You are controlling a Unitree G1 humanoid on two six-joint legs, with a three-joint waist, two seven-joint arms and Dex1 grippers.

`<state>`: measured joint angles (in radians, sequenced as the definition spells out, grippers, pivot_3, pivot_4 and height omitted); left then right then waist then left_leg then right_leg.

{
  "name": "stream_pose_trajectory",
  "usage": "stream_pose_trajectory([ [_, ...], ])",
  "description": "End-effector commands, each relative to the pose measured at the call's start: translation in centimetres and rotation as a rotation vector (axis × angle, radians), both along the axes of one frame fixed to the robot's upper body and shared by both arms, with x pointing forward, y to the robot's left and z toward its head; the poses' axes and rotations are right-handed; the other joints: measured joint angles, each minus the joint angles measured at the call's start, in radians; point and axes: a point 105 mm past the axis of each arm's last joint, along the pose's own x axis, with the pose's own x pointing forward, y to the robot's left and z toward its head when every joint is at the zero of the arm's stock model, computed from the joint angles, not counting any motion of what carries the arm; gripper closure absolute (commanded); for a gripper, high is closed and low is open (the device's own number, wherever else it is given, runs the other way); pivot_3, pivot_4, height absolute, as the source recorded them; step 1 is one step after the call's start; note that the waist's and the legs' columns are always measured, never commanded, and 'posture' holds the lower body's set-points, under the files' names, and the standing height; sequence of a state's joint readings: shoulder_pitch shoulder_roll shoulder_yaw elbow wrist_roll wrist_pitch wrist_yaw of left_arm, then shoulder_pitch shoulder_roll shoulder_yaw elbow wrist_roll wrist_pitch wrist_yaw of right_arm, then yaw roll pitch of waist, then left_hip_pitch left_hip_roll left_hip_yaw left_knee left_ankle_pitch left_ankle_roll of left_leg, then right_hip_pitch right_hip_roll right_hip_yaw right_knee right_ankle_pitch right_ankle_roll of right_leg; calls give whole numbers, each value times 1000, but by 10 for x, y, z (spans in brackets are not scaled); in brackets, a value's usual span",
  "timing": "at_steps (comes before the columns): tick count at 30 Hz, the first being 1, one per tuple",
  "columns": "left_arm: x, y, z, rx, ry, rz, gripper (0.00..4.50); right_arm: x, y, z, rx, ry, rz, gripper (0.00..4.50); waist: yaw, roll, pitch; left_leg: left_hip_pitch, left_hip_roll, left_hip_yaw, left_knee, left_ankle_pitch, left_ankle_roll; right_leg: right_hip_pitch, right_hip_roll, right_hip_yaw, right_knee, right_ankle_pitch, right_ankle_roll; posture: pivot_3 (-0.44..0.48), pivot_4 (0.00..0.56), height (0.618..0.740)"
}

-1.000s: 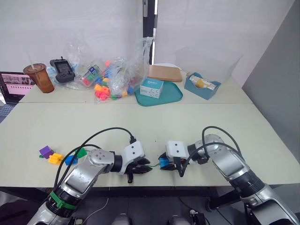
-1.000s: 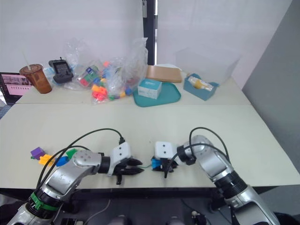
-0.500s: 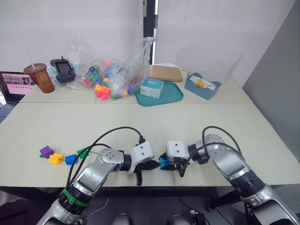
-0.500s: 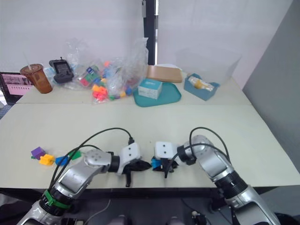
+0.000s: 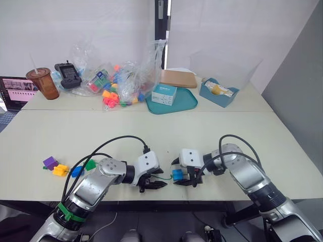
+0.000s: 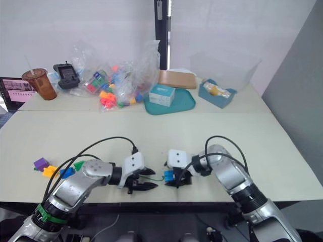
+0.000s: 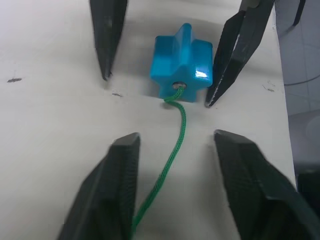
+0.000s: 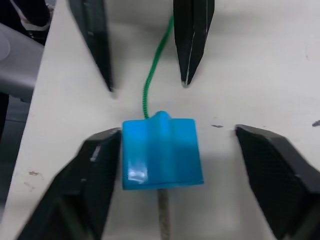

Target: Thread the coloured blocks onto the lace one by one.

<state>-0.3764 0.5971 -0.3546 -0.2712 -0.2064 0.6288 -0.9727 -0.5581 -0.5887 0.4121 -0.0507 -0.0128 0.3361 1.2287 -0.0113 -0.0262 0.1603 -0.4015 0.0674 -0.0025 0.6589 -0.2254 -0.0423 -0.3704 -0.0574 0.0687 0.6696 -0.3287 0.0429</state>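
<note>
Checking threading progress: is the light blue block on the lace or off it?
On it: the green lace enters the light blue block's hole, and its grey tip exits the far side.

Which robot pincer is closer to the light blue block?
Right. The right pincer sits open around the light blue block. The left pincer is open, a bit away, over the green lace.

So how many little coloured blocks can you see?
5. Purple, orange-yellow, dark blue and green sit together at the table's left; the light blue block is between the pincers, on the lace.
</note>
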Motion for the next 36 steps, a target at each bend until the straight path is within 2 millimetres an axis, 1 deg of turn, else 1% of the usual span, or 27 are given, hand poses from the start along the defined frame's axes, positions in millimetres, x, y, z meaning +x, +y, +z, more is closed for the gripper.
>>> stream_pose_trajectory([
  [1,3,-8,14,-19,-49,-16,660,-5,-9,2,5,32,-2,0,3,0,0,0,0,0,0,0,0,0,0,0,0,0,0,0,150,740],
  [3,3,-16,16,-21,-55,-41,53,-7,-17,7,8,27,-5,0,8,0,0,-2,0,0,0,0,0,-1,0,-1,0,0,0,0,150,740],
  [7,3,-34,17,-18,-74,-92,19,-12,-34,14,0,27,-8,0,15,0,0,-4,-1,0,1,0,1,-2,-1,-1,-4,1,2,0,150,740],
  [10,7,-47,9,-5,-80,-117,19,-12,-43,15,-4,30,-21,0,17,0,1,-4,-1,0,1,-1,1,-2,0,0,-4,1,2,0,150,740],
  [15,12,-53,-5,13,-74,-115,19,-7,-49,9,-17,29,-54,0,12,1,1,-4,0,0,0,-1,1,-2,0,0,-4,1,2,0,150,740],
  [19,7,-58,-8,-8,-32,-160,1191,-4,-49,7,-21,23,-64,0,15,1,0,-4,-1,0,1,-1,1,-1,-1,0,-4,1,2,0,150,740],
  [20,7,-58,-8,-10,-31,-166,1573,-4,-48,6,-21,24,-63,0,15,0,0,-4,-1,0,1,-1,1,-1,-1,0,-4,1,2,0,150,740],
  [25,6,-55,-8,5,-28,-181,3119,-2,-42,3,-20,29,-51,0,15,1,0,-4,-1,0,1,-1,1,-1,0,0,-5,1,2,0,150,740],
  [28,5,-53,-8,10,-28,-187,3118,0,-39,2,-16,27,-46,840,13,1,0,-3,-1,0,1,-1,1,-1,0,0,-4,1,2,0,150,740],
  [31,5,-53,-7,10,-28,-190,3118,1,-38,0,-22,24,-47,1851,12,1,0,-3,-1,0,1,-1,1,-1,0,0,-4,1,2,0,150,740],
  [35,5,-53,-6,10,-28,-193,3118,3,-41,-5,-49,15,-53,3199,12,1,0,-3,-1,0,1,-1,1,-1,0,0,-4,1,2,0,150,740],
  [36,5,-52,-6,9,-27,-194,3118,3,-42,-6,-50,13,-53,3458,12,1,0,-3,-1,0,1,-1,1,-1,0,0,-4,1,2,0,150,740],
])
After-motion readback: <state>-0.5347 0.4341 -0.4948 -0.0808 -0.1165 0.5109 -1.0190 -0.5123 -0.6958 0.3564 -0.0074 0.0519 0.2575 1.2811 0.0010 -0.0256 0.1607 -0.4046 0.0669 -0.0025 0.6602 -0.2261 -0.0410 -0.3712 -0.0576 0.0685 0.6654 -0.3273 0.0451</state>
